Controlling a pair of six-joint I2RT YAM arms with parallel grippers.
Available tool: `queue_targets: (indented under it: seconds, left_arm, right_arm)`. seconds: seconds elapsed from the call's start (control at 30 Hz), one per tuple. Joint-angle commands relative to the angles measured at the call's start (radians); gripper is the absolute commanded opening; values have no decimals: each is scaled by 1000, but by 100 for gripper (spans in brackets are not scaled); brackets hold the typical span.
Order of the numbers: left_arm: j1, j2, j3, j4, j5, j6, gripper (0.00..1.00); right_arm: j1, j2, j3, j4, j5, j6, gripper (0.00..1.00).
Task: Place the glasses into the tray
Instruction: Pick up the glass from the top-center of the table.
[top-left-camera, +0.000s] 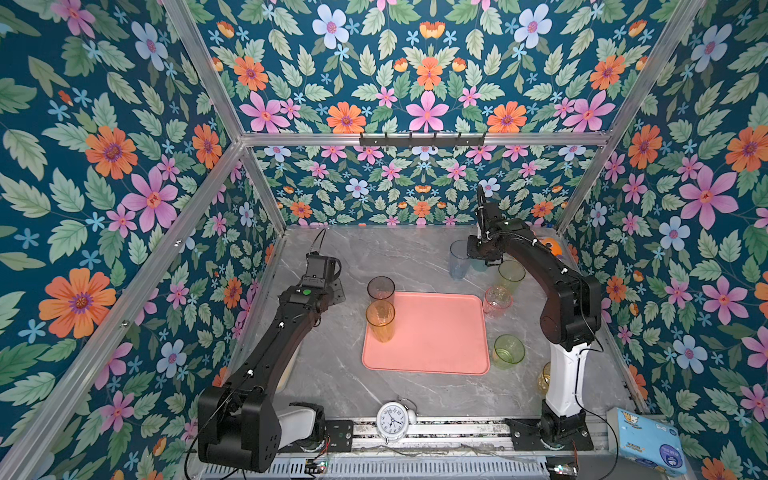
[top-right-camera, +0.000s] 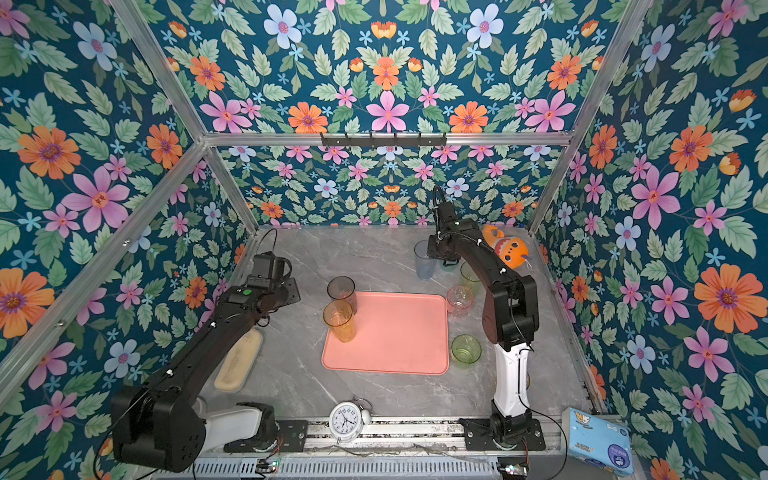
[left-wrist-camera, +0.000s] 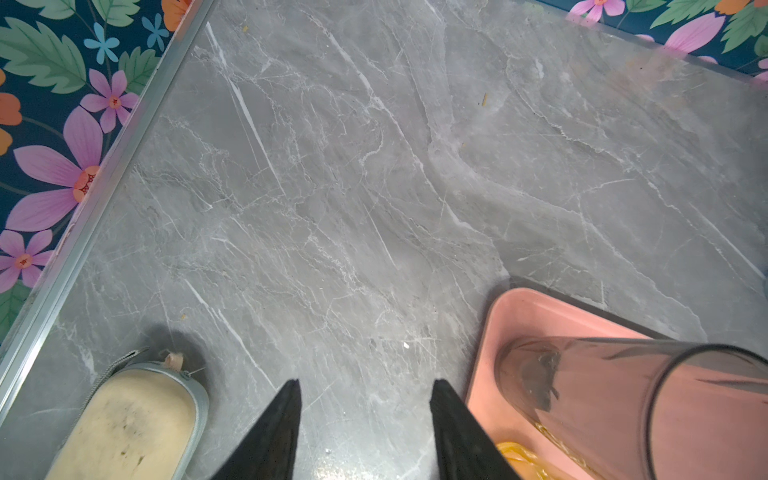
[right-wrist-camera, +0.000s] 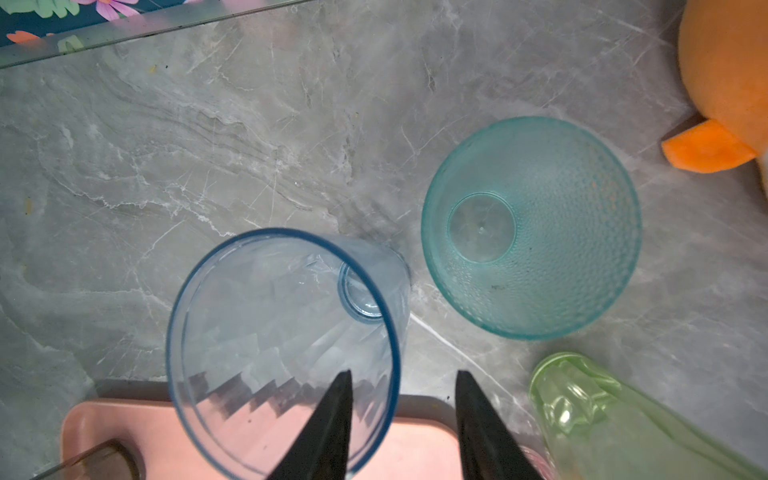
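Grey marble tabletop (top-left-camera: 374, 257) bearing pink tray (top-left-camera: 436, 332), loose glasses (top-left-camera: 508, 351), orange plush toy (top-right-camera: 509, 249)

The left arm (top-left-camera: 270, 353) stretches from its near-side base toward the far left, wrist tipped downward, jaws standing apart. The right arm (top-left-camera: 569, 299) rises to a bent elbow, then reaches far and inward, wrist pointing down, jaws parted.

Bare tray (top-left-camera: 436, 332) centre; grey glass (top-left-camera: 381, 291), amber glass (top-left-camera: 380, 320) (both upright) at its left edge.

Jaws astride blue glass (right-wrist-camera: 282, 353) rim, teal glass (right-wrist-camera: 532, 228) beside.
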Motion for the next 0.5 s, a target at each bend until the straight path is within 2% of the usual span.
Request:
queue_targets:
  seconds: [0.0, 0.47]
  left_arm:
    - [1, 2, 6, 7, -4, 11, 54]
    - [1, 6, 3, 8, 4, 9, 54]
  right_arm:
    - [0, 5, 5, 10, -4, 3, 40]
    - [-1, 21, 19, 3, -11, -7, 24]
